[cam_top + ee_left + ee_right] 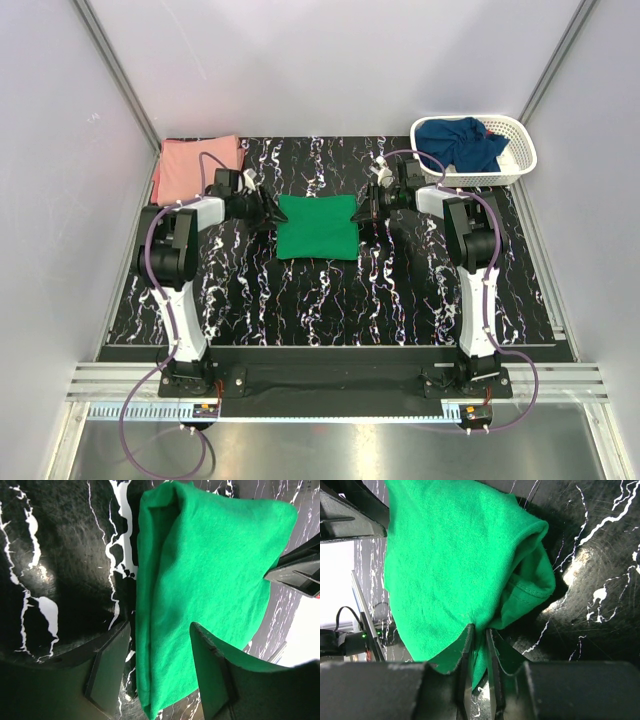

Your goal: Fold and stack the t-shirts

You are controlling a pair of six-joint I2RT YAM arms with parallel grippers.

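Now, with the green t-shirt (317, 227) lying folded at the middle of the marbled table (250, 300), close your left gripper (160, 630), spread astride its left edge, on all layers, and confirm the right gripper (479, 632), barely parted at the right hem (holding or not, I cannot tell), before lifting.

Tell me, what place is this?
Probably a robot test booth: white walls surround a black marbled table, left arm and right arm bolted at its edge, green t-shirt between them.
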